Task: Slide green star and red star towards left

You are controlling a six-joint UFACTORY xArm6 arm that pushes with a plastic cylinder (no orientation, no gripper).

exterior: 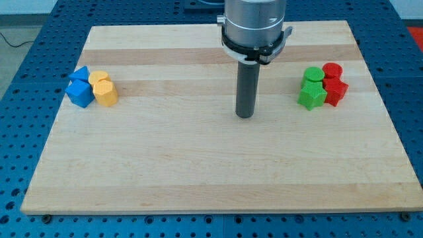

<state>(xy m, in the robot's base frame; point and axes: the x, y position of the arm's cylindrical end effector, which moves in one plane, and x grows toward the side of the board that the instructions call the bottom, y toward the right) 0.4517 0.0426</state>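
Green star [310,96] touching red star [336,92], well toward view's right of my tip [245,116]; bare rod, grasping nothing.

Green star [310,96] and red star [336,91] lie flat, side by side and touching, near the desk's [198,172] right edge; the green one sits on the left.

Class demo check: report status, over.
My tip mid-board, touching nothing. Green star and red star clustered at view's right, unmoved. Path clear.
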